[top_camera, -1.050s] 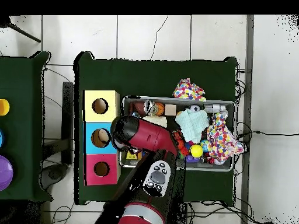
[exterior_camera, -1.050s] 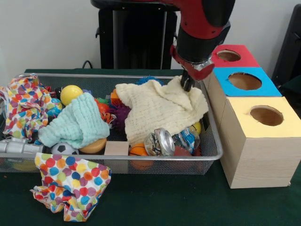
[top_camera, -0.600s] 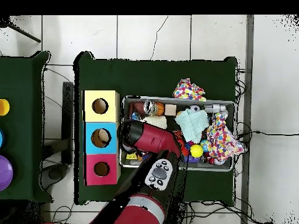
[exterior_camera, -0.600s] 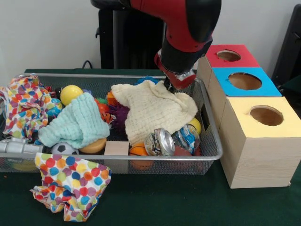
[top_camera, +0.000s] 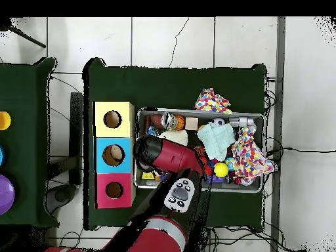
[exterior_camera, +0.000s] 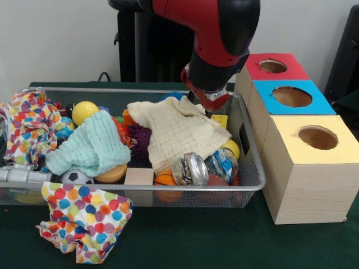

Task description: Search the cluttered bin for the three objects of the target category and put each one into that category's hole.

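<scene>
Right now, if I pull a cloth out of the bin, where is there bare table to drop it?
The green table is bare in front of the wire bin, between the polka-dot cloth and the yellow-topped box. Inside the bin it is crowded: cream cloth, mint cloth, balls and cans fill it, and the arm hangs over its far right corner.

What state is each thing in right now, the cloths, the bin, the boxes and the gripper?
cream cloth: spread over toys in the bin, gripper at its far edge
mint cloth: bunched over toys
polka-dot cloth: crumpled on the table, outside the bin
wire bin: full of clutter
yellow box: hole uncovered
blue box: hole uncovered
red box: hole uncovered
gripper: lowered into the bin, grip unclear
</scene>
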Controlling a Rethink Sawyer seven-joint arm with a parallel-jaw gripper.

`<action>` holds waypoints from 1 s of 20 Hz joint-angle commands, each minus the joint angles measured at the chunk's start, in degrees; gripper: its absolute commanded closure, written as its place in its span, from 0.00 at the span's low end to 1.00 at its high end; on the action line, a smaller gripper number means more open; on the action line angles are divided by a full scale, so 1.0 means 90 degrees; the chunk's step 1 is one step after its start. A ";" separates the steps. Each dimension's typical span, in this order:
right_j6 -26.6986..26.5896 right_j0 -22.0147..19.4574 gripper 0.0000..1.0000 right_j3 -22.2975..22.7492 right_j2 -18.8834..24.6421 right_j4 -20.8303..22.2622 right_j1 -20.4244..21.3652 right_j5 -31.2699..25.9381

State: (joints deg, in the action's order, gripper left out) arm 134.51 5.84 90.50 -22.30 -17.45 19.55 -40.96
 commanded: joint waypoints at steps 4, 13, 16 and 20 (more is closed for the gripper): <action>0.1242 -0.0246 0.00 -0.0378 0.0571 -0.0468 0.0723 -0.1599; 0.0787 -0.0720 0.00 -0.1075 0.0777 -0.0355 0.0985 -0.3239; 0.0735 -0.0778 0.00 -0.1210 0.0755 -0.0284 0.0962 -0.3397; 0.0794 -0.0801 0.00 -0.1533 0.0532 -0.0024 0.0734 -0.3290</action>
State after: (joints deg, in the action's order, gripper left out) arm 134.51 0.07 82.22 -21.83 -18.87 28.23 -68.30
